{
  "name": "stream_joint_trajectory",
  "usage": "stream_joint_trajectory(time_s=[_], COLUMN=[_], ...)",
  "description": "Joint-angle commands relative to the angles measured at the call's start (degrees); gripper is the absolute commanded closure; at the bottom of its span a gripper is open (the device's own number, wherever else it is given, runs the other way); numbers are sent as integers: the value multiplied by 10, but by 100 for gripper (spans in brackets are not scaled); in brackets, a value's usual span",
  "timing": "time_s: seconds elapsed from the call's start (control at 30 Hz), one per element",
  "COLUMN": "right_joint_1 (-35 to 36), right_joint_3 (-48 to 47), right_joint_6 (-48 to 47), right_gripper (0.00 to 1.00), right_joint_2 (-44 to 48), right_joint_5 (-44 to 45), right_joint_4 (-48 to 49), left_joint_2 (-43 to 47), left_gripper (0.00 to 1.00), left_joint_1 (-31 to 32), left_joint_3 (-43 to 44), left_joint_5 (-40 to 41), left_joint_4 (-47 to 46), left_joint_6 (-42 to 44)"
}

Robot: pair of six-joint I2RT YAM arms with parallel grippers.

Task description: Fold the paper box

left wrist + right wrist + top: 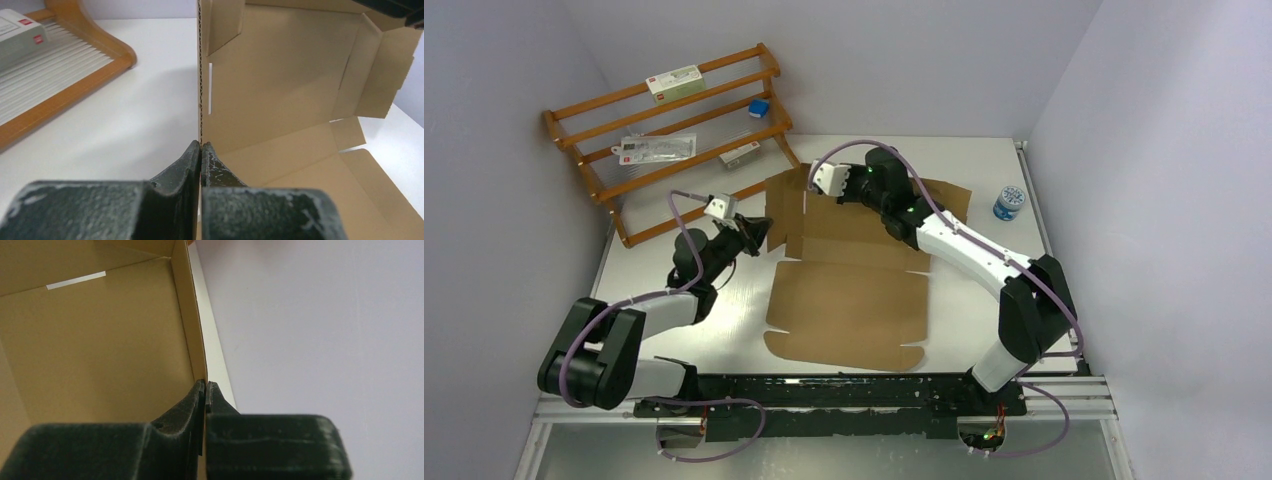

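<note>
The paper box (849,300), a brown corrugated-cardboard die-cut sheet on the white table (984,160), seems light, stiff but crease-prone; hold its thin raised wall edges, where the left gripper (200,152) and right gripper (205,390) each clamp it.

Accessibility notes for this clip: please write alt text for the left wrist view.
The left pincer is shut on the edge of an upright side wall of the paper box, whose brown inner panels and flaps spread to the right. At upper left, a wooden rack holding a white packet sits on the white table.
</note>
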State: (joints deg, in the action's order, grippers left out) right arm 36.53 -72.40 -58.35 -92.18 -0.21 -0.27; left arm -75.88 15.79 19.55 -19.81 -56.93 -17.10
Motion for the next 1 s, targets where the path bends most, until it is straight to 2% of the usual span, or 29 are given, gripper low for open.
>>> stream_joint_trajectory(time_s=[0.0,0.17,0.37,0.73,0.97], right_joint_1=[1,2,12,41,70], right_joint_3=[36,51,94,146,206], right_joint_6=[-47,-67,-84,-138,-149], right_gripper=[100,100,100,100,100], right_joint_2=[15,31,49,86,105], right_joint_5=[6,-37,-37,28,76], right_joint_4=[120,114,135,162,196], left_joint_2=[-4,-52,-88,-61,-79], left_gripper=[94,94,95,94,94], left_joint_1=[6,6,30,135,188], left_joint_3=[-4,-14,-44,-87,-106], left_joint_5=[47,31,41,181,242], left_joint_4=[-34,-92,-160,-168,-198], left_joint_6=[15,-7,1,74,87])
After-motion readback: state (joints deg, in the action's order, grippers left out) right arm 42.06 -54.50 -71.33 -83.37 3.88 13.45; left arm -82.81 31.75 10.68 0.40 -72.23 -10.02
